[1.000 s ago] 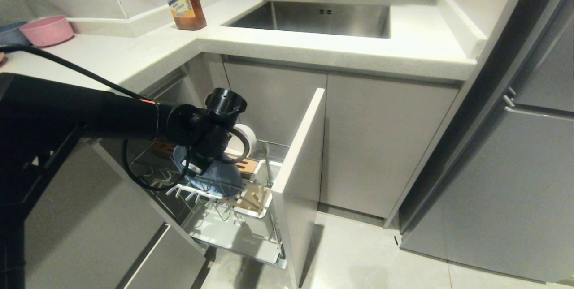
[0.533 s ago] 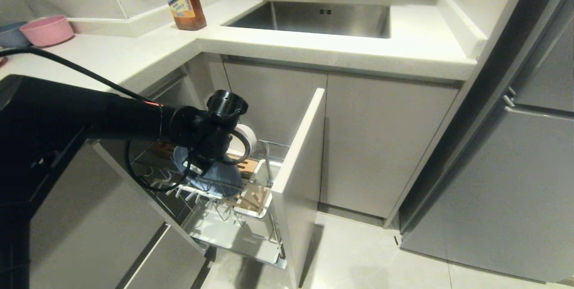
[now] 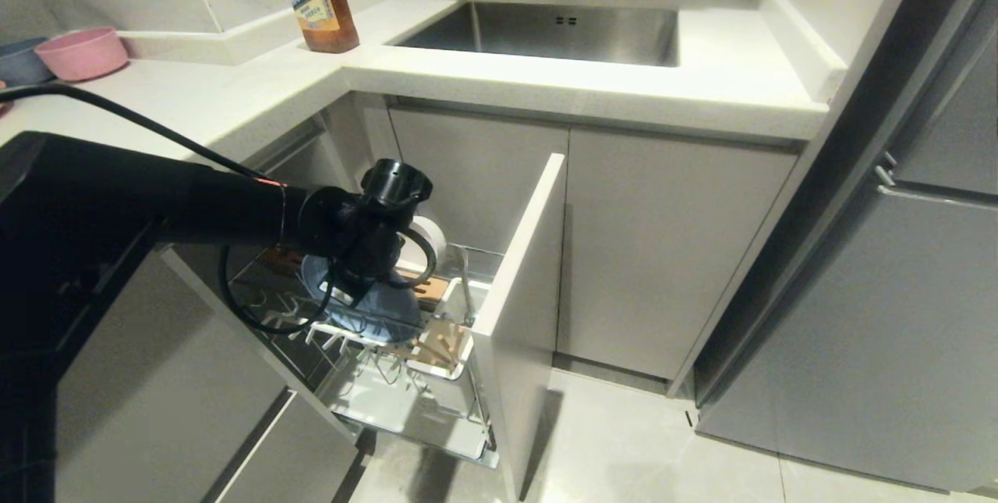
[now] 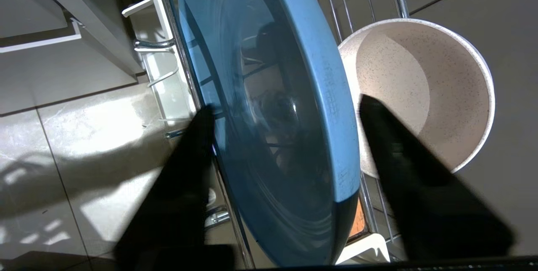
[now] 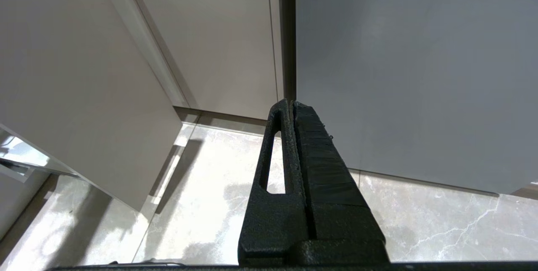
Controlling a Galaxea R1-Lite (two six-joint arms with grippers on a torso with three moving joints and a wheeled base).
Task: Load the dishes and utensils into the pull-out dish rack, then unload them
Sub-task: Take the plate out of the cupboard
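Barely anything shifts, just the left gripper (image 4: 281, 107) edging in. Its fingers straddle the blue plate (image 4: 269, 107) without clamping yet; an off-centre squeeze could knock the cream bowl (image 4: 420, 90) just beside it.

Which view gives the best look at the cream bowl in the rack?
Left wrist view: the cream bowl shows its whole speckled inside, right behind the blue plate. Head view shows only a sliver of its rim past the arm. Right wrist view shows none of it.
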